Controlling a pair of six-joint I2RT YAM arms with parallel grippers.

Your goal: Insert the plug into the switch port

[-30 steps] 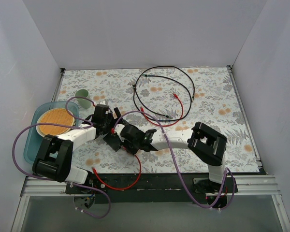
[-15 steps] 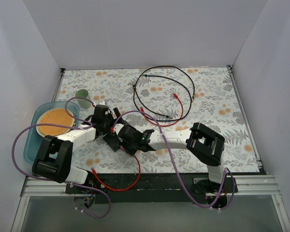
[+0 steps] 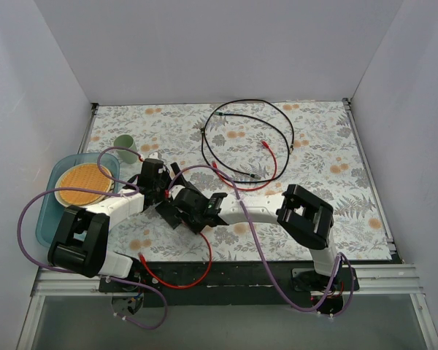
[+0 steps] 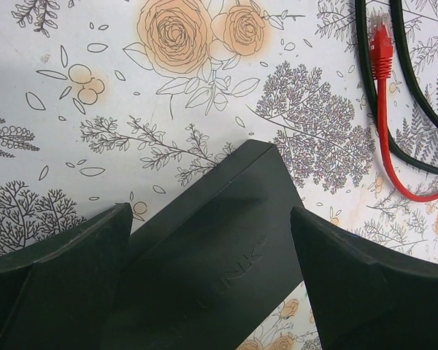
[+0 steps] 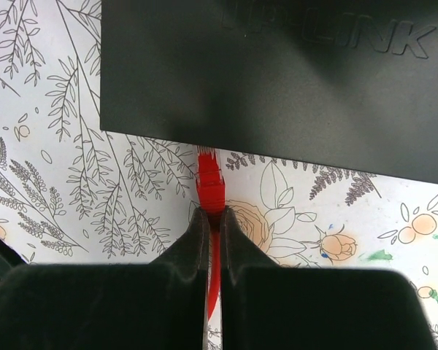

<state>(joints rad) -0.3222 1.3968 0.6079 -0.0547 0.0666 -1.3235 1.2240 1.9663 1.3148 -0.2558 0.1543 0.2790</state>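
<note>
Right in front of the right tool (image 5: 212,219), the flat matte-black switch box (image 5: 277,87) lies on the flowery counter (image 5: 58,146). That tool is pressed together on the small red plug (image 5: 209,182). The plug points straight at the box's near edge, and its tip looks just at it. The port holes are hidden. The left tool (image 4: 210,219) is spread wide, with one finger on each side of the box.
</note>
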